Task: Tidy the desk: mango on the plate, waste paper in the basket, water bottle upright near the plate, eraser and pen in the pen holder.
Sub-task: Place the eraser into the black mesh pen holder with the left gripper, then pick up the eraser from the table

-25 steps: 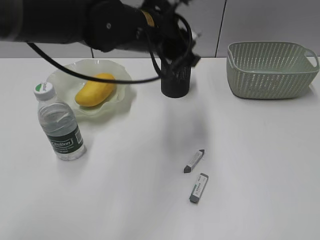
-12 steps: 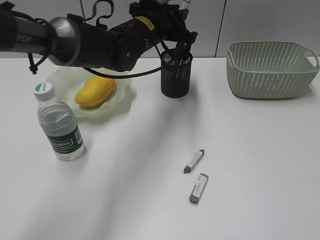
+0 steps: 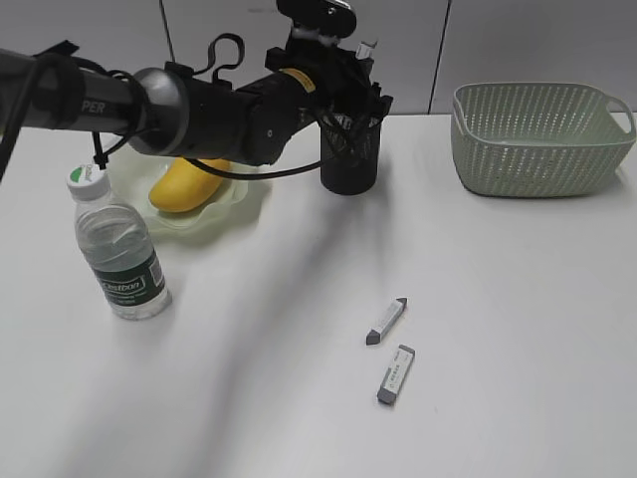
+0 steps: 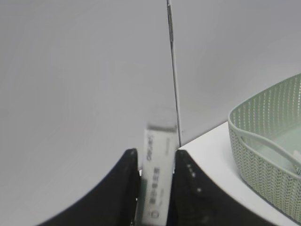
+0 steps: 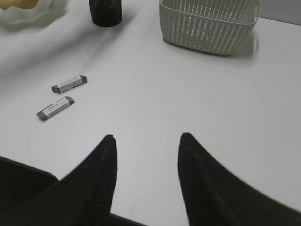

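Note:
My left gripper hovers just above the black mesh pen holder at the back of the desk. In the left wrist view it is shut on a white eraser with a printed sleeve. Two more grey-white erasers lie on the desk. The mango lies in the pale green plate. The water bottle stands upright in front of the plate. My right gripper is open and empty above bare desk. No pen or waste paper is clearly visible.
The sage-green basket stands at the back right and also shows in the right wrist view and the left wrist view. The right wrist view shows the two erasers and the pen holder.
My left arm was blurred in motion over the pen holder. It has since steadied and sunk lower in view, the gripper staying above the holder with the eraser. The objects on the desk have not moved.

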